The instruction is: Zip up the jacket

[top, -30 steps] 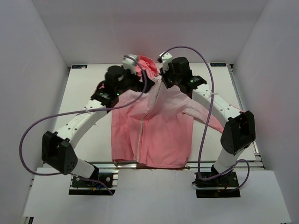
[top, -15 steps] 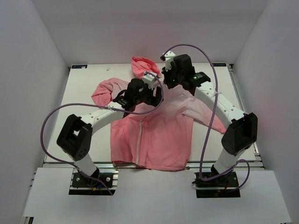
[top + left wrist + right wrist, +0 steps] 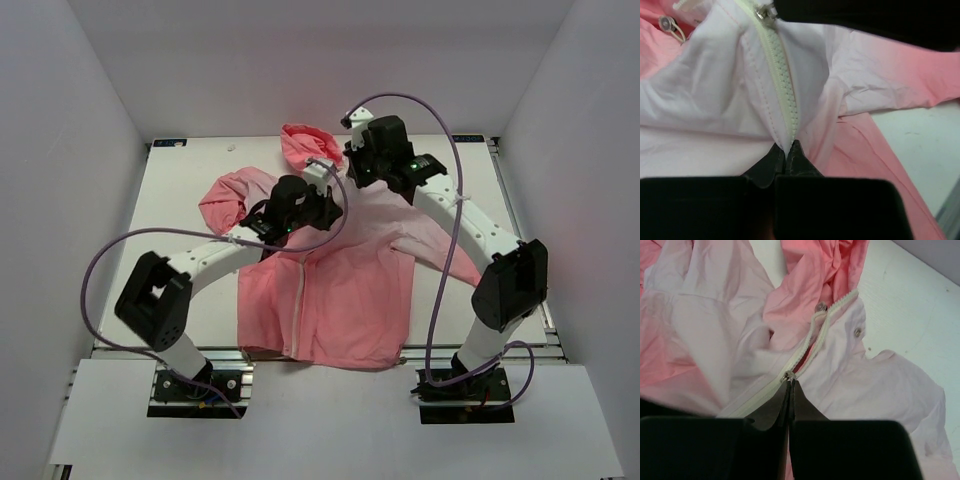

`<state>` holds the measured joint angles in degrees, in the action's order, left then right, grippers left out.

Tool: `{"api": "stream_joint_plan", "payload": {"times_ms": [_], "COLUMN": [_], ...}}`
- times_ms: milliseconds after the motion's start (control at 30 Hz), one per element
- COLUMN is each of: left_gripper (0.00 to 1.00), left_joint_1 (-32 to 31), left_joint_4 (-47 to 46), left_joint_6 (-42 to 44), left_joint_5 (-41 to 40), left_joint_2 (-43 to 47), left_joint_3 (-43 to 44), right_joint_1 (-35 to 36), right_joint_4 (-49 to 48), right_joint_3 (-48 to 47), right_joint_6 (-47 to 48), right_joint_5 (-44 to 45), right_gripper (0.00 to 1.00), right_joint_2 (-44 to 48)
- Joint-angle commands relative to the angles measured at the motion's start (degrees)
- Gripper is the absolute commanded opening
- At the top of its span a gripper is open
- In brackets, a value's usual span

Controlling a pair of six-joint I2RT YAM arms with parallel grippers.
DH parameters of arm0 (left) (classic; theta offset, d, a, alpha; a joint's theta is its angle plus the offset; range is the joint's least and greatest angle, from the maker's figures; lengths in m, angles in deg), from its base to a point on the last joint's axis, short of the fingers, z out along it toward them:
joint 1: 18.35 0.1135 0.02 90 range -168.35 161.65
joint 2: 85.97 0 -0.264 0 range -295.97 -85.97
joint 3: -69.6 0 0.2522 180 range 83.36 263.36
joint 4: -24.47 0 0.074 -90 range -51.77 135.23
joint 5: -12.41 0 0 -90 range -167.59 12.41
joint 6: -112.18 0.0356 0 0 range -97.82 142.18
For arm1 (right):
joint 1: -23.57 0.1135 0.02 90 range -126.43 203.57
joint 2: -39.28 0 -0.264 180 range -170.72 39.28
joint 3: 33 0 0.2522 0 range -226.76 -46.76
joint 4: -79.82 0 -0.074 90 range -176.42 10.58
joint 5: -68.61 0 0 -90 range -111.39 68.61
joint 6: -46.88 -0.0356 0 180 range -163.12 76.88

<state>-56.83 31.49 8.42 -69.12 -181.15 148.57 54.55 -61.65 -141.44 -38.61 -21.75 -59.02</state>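
The pink jacket point(image 3: 345, 290) lies face up on the table, hood point(image 3: 300, 140) at the far end. Its whitish zipper point(image 3: 299, 300) is closed up the front and parts near the collar. My left gripper point(image 3: 332, 207) is shut on the closed zipper point(image 3: 782, 75) and the pale fabric beside it, at the chest point(image 3: 790, 146). My right gripper point(image 3: 352, 178) sits just beyond, shut on the metal slider point(image 3: 788, 375) where the two zipper tapes point(image 3: 815, 335) split apart. In the left wrist view the slider point(image 3: 765, 12) shows at the top, under the right gripper's dark body point(image 3: 865, 15).
The white table point(image 3: 190, 200) is boxed in by white walls on three sides. The jacket's right sleeve point(image 3: 225, 190) is bunched at the far left, and the left sleeve point(image 3: 440, 245) stretches toward the right arm. Snap buttons point(image 3: 857, 331) sit on the collar flaps.
My left arm swung from the collar's left side in over the chest, and its gripper closed on the zipper. The right gripper has barely moved and stays shut.
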Motion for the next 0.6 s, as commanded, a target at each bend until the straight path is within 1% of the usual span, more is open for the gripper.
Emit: {"api": "stream_joint_plan", "payload": {"times_ms": [0, 67, 133, 233, 267, 333, 367, 400, 467, 500, 533, 567], "left_gripper": [0.0, 0.0, 0.0, 0.0, 0.0, 0.0, 0.0, 0.0, 0.0, 0.0, 0.0, 0.0], "left_joint_1": [-0.8, -0.8, -0.8, -0.8, -0.8, -0.8, -0.8, -0.8, -0.8, -0.9, -0.8, -0.8], "left_joint_4": [2.6, 2.3, 2.4, 4.5, 5.4, 6.4, 6.5, 8.1, 8.9, 9.0, 9.0, 9.2], "left_joint_6": [-5.2, -7.0, -8.1, -8.9, -9.0, -9.2, -9.2, -9.0, -9.0, -9.0, -9.2, -9.3], "left_joint_5": [4.8, 5.2, 6.7, 7.1, 7.2, 7.4, 7.5, 7.4, 7.2, 7.3, 7.4, 7.8], "left_joint_2": [9.8, 11.8, 13.6, 14.7, 14.8, 15.2, 15.3, 15.4, 15.6, 15.7, 15.8, 15.8], "left_joint_3": [-4.6, -7.5, -8.6, -9.1, -9.2, -9.8, -9.8, -10.0, -10.5, -11.2, -11.6, -11.9], "right_joint_1": [-0.7, -0.7, -0.7, -0.7, -0.7, -0.7, -0.7, -0.8, -1.2, -1.9, -2.4, -2.8], "right_joint_4": [-10.7, -11.0, -11.4, -15.5, -17.0, -23.0, -24.1, -28.8, -32.0, -33.6, -34.6, -34.4], "right_joint_3": [-0.7, -2.1, -2.6, -2.2, -1.9, -1.0, -1.2, -1.7, -4.6, -5.9, -10.2, -12.9], "right_joint_6": [3.4, 5.0, 5.9, 5.9, 6.4, 7.4, 8.0, 8.7, 10.2, 10.5, 10.4, 10.1], "right_joint_5": [7.7, 8.1, 8.0, 11.1, 13.1, 16.2, 20.4, 23.3, 29.9, 31.6, 32.8, 34.3], "right_gripper": [0.0, 0.0, 0.0, 0.0, 0.0, 0.0, 0.0, 0.0, 0.0, 0.0, 0.0, 0.0], "right_joint_2": [-3.7, -6.8, -8.4, -10.8, -11.7, -13.0, -14.9, -16.1, -20.9, -22.6, -24.5, -28.5]}}
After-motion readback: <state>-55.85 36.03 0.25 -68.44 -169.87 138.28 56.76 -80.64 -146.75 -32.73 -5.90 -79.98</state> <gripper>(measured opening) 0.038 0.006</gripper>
